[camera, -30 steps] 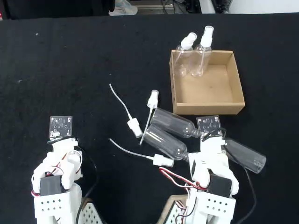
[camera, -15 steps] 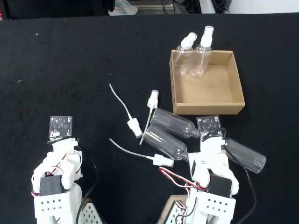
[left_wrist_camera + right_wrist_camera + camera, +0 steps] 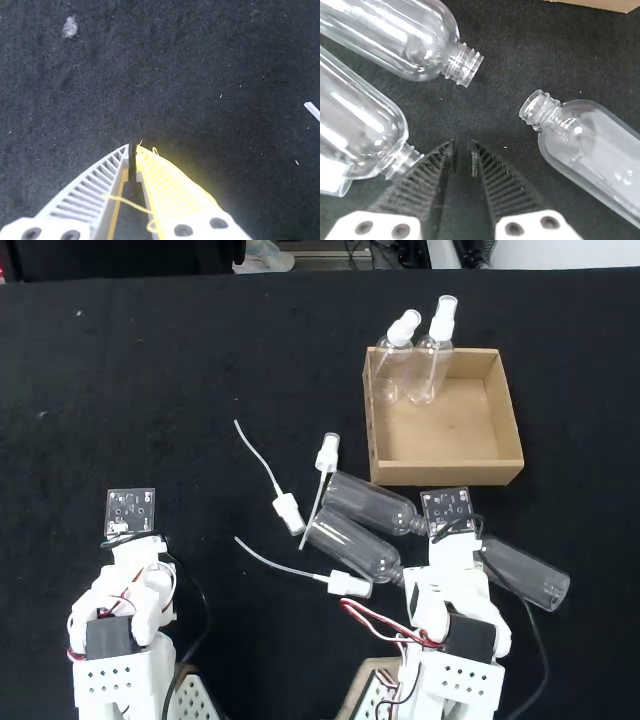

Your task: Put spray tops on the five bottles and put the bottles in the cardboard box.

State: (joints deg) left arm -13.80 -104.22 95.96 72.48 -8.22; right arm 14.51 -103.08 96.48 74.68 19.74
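1. Unchanged from a second ago: both arms parked at the near table edge, every bottle and top in the same place.
2. Three uncapped clear plastic bottles (image 3: 352, 546) on their sides on the black cloth table (image 3: 150, 360): two touching side by side, a third bottle (image 3: 525, 575) across the right arm from them, all necks toward that arm.
3. Three white spray tops with long dip tubes (image 3: 288, 512) loose just beside the pair.
4. Two capped clear bottles (image 3: 432, 360) already leaning against the far wall of the brown cardboard box (image 3: 445, 472).
5. Right gripper (image 3: 461, 145) low among the three open necks, jaws all but closed, empty; left gripper (image 3: 132, 147) pinched together, empty, over bare cloth.
6. Best to open wide, grip one bottle round its body rather than the slick neck, hold it steady against rolling, then feed the tube in before seating the top.
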